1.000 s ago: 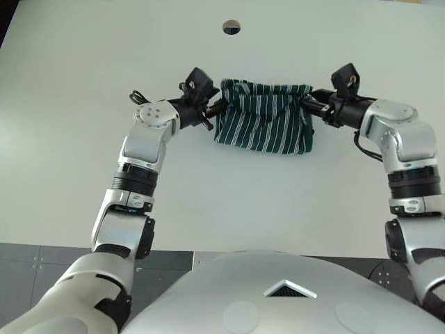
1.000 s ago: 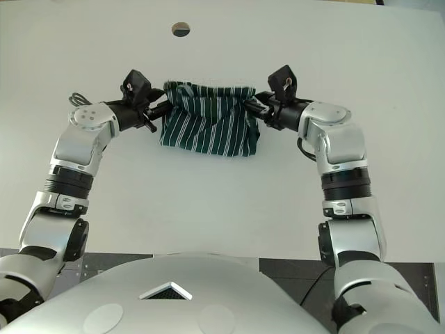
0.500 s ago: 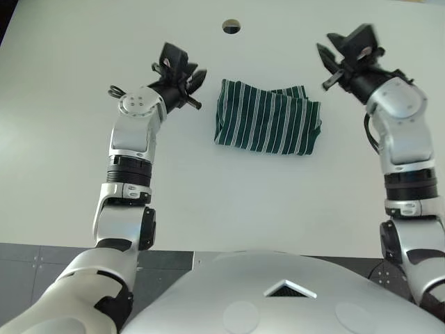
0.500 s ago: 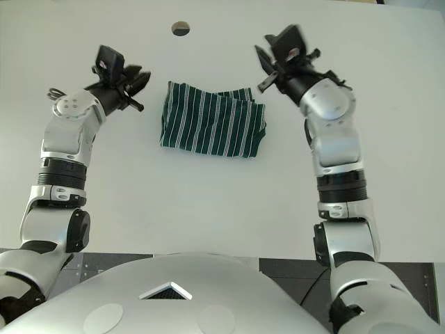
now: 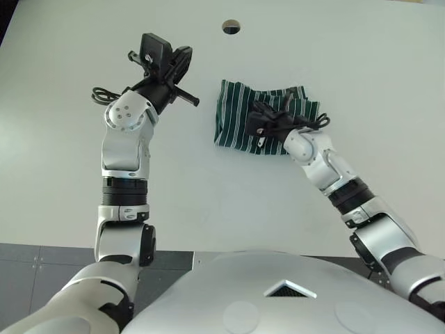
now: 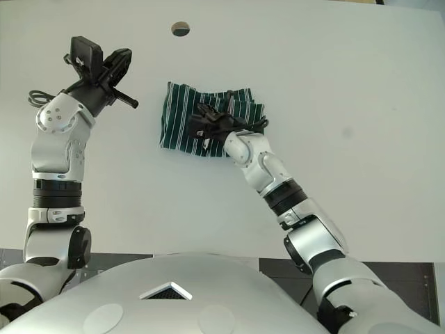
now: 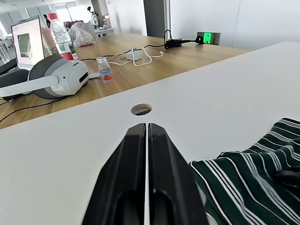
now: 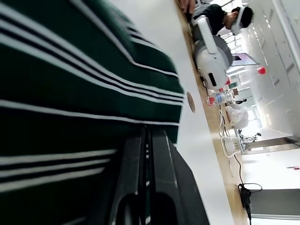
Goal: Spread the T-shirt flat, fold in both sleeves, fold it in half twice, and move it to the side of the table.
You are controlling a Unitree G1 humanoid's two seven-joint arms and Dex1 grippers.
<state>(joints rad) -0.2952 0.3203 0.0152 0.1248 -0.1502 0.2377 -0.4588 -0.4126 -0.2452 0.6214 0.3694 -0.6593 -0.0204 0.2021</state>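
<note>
T-shirt (image 5: 235,124), folded small, lies on the counter (image 5: 348,56) near its round hole (image 5: 231,27) — the right hand (image 5: 256,127) rests on it, fingers together. Left hand (image 5: 183,57) hangs raised beside the shirt, fingers likewise together.

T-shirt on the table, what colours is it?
The T-shirt is dark green with thin white stripes, clearest in the left eye view.

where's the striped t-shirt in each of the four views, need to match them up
Left eye view: T-shirt folded, just right of centre, upper half.
Right eye view: T-shirt left of centre, upper half.
Left wrist view: T-shirt in the foreground beside the left gripper.
Right wrist view: T-shirt close up, past the right gripper.
Shared landmark: the round hole in the table, beyond the T-shirt.
</note>
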